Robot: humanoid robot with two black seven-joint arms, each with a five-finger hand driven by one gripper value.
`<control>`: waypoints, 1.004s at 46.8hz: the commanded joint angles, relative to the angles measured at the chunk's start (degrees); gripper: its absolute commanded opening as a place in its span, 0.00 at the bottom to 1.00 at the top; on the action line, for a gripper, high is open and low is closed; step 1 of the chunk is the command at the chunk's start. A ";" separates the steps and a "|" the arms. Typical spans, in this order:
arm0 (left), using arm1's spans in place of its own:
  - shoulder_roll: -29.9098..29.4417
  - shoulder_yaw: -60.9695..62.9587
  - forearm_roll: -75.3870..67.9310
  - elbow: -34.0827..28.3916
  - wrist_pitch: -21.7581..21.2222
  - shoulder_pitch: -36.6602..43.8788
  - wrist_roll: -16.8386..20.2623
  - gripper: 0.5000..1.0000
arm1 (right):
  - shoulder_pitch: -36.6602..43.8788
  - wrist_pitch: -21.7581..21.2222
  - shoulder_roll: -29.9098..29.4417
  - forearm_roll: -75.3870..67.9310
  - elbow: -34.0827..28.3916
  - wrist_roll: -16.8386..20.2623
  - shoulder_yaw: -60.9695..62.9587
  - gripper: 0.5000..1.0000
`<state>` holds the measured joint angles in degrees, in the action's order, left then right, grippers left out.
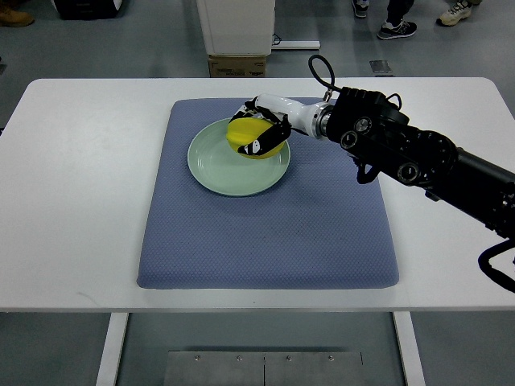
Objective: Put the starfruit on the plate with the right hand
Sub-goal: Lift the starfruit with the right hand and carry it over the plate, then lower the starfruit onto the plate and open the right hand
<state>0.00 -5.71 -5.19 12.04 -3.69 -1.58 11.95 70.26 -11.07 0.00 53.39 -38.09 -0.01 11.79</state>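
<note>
Top view: the right hand [261,129] reaches in from the right, fingers wrapped around the yellow starfruit [251,137], over the far-right part of the green plate [217,173]. Carrying looks nearly done; release remains.

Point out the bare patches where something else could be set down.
The blue mat is bare nearer the robot than the plate, and the white table is bare left of the mat. It is crowded at the plate's far right, where the right hand holds the starfruit.
</note>
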 commanded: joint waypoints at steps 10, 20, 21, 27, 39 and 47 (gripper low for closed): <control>0.00 0.00 0.00 0.00 0.00 0.00 0.00 1.00 | -1.27 -0.01 0.00 -0.30 -1.11 -0.08 -2.64 0.00; 0.00 0.00 0.00 0.00 0.00 0.00 0.00 1.00 | -1.71 1.84 0.00 -0.39 -1.11 0.53 -2.91 0.00; 0.00 0.00 0.00 0.00 0.00 0.00 0.00 1.00 | -1.71 2.10 0.00 -0.47 -1.11 0.53 -2.91 0.00; 0.00 0.00 0.00 0.00 0.00 0.00 0.00 1.00 | -1.71 2.28 0.00 -0.83 -1.11 1.67 -2.91 0.35; 0.00 0.00 0.00 0.00 0.00 0.00 0.00 1.00 | -1.53 2.46 0.00 -1.79 -1.46 2.03 -2.91 0.99; 0.00 0.00 0.00 0.00 0.00 0.00 0.00 1.00 | -1.09 2.37 0.00 -1.79 -1.37 2.03 -2.91 1.00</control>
<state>0.00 -5.71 -5.19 12.04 -3.69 -1.58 11.95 68.97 -8.66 0.00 51.61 -39.56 2.09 8.85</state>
